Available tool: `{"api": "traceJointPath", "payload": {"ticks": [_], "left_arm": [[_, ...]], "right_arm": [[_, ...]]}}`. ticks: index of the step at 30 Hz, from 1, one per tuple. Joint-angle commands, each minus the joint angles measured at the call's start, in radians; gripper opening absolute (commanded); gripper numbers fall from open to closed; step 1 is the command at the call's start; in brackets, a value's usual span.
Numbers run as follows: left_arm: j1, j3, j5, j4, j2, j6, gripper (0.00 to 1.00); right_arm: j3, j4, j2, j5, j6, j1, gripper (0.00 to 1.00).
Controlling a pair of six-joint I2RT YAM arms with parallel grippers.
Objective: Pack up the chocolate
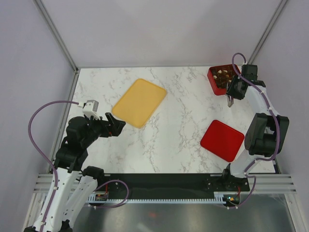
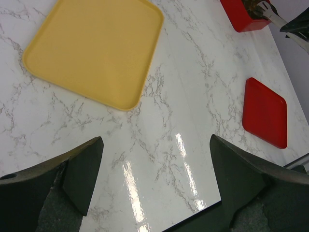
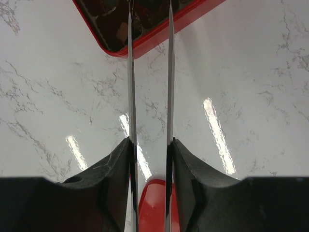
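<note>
Chocolate (image 1: 222, 76) in red box (image 1: 211, 76); right gripper (image 1: 230, 102) points down just beside.

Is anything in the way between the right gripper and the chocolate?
Nothing that I can see. The right gripper has its thin blades right at the edge of the box. The chocolate lies inside, with no lid over it.

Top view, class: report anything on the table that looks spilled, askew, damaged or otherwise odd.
Nothing stands out. The chocolate in view sits inside the red box, none loose on the table. The yellow tray and the red panel lie flat, only turned at an angle to the table's edges.
</note>
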Motion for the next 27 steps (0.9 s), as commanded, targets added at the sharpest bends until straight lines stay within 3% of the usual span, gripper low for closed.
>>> {"api": "traceJointPath", "payload": {"ticks": [1,27], "left_arm": [[0.006,0.0,0.019,0.026,-0.003,0.025,1.0],[0.004,0.003,0.017,0.026,-0.006,0.023,1.0]], "right_arm": [[0.049,0.02,0.005,0.019,-0.008,-0.005,0.44],[0.106,-0.017,-0.005,0.027,-0.012,0.0,0.48]]}}
